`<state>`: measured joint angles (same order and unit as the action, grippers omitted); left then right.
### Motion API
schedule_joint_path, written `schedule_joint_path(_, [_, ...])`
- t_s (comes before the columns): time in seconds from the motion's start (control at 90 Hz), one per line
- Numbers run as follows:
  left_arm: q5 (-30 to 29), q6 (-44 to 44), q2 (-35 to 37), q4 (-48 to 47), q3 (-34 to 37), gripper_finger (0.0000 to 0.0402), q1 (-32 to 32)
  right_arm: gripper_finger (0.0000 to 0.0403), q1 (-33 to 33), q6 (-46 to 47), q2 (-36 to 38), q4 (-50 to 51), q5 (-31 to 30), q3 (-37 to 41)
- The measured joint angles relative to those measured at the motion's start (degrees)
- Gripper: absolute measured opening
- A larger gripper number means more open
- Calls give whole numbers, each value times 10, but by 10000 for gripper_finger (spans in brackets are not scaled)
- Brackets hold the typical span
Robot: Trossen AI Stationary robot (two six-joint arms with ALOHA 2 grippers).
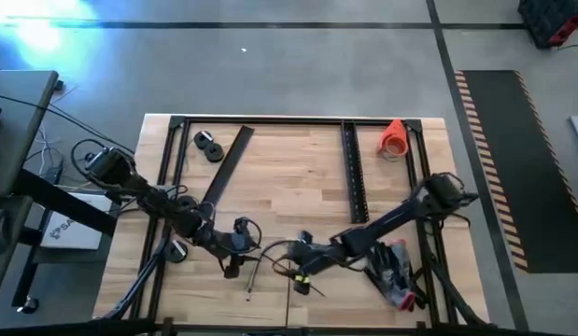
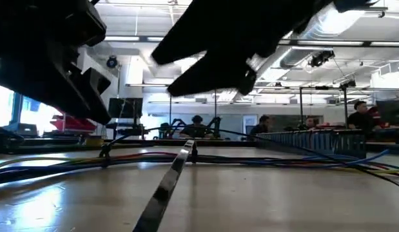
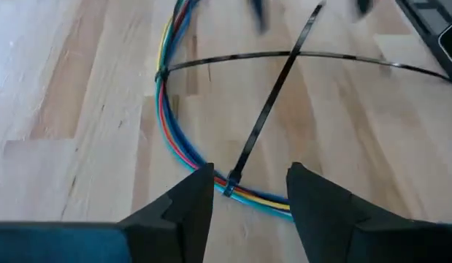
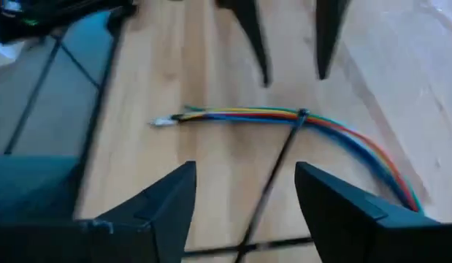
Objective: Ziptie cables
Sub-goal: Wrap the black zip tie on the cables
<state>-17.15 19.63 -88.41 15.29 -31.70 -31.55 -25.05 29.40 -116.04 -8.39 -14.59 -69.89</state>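
Observation:
The cables (image 3: 167, 124) are a bundle of thin blue, red, yellow and green wires lying in a curve on the wooden table. Two black zip ties wrap the bundle, one (image 3: 229, 184) with a long tail running across the table, the other (image 3: 161, 73) farther along. My left gripper (image 3: 247, 179) is open above the nearer tie, one finger on either side of it and clear of it. My right gripper (image 4: 244, 175) is open too, facing the bundle's loose end (image 4: 166, 121) and a tie (image 4: 302, 117). In the high view both grippers (image 1: 240, 254) (image 1: 293, 257) meet near the table's near edge.
Two long black perforated strips (image 1: 228, 163) (image 1: 354, 173) lie on the far half of the table. Black discs (image 1: 209, 145) sit far left, an orange cone-shaped thing (image 1: 394, 137) far right, a red and grey glove (image 1: 393, 273) near right. People stand in the room beyond (image 2: 360, 116).

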Motion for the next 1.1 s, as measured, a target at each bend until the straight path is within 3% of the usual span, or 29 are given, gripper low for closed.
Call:
schedule_joint_path(0.144, [-10,-20,-23,13,0,152,0,198,11,-58,-51,31,7,-67])
schedule_joint_path(0.433, [-16,-33,-64,55,0,152,0,176,15,-50,-137,255,-54,-223])
schedule_joint_path(0.722, [-21,-49,-94,94,0,151,0,14,14,-41,-145,290,-43,-258])
schedule_joint_path(1.1, [-20,-63,-96,116,0,95,1,2,14,-24,-145,300,-36,-263])
